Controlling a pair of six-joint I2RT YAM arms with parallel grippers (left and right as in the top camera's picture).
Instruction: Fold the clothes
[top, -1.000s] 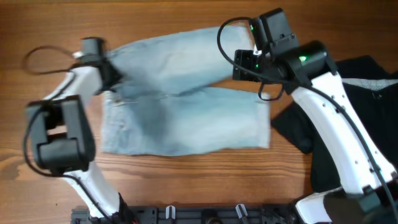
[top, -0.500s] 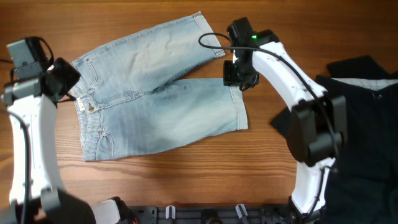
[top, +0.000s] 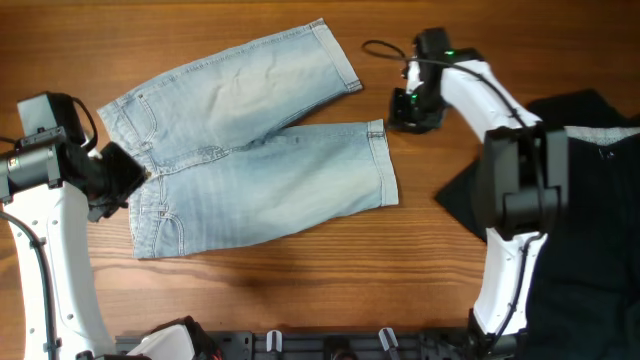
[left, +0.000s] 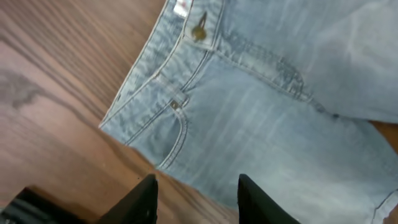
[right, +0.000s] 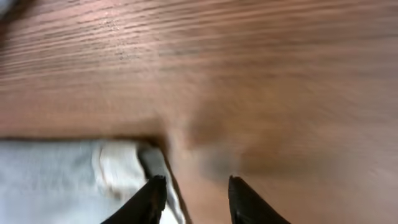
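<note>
The clothes, a pair of light-blue denim shorts (top: 250, 170), lie flat on the wooden table (top: 300, 290) with the waistband to the left and both cuffed legs pointing right. My left gripper (top: 122, 172) hovers at the waistband's left edge. In the left wrist view the left gripper (left: 196, 199) is open over the shorts' (left: 261, 112) lower edge, nothing between its fingers. My right gripper (top: 408, 108) is just right of the lower leg's cuff. In the right wrist view the right gripper (right: 196, 199) is open over bare wood, with the cuff (right: 118, 174) beside its left finger.
A black fabric garment (top: 590, 200) lies heaped at the right side of the table, under the right arm. A black cable (top: 380, 48) loops behind the right gripper. A dark rail (top: 330, 345) runs along the front edge.
Both grippers have let go of the shorts, which now lie flat. The left gripper has risen beside the waistband. The right gripper has come down close to the table, off the cuffs.
</note>
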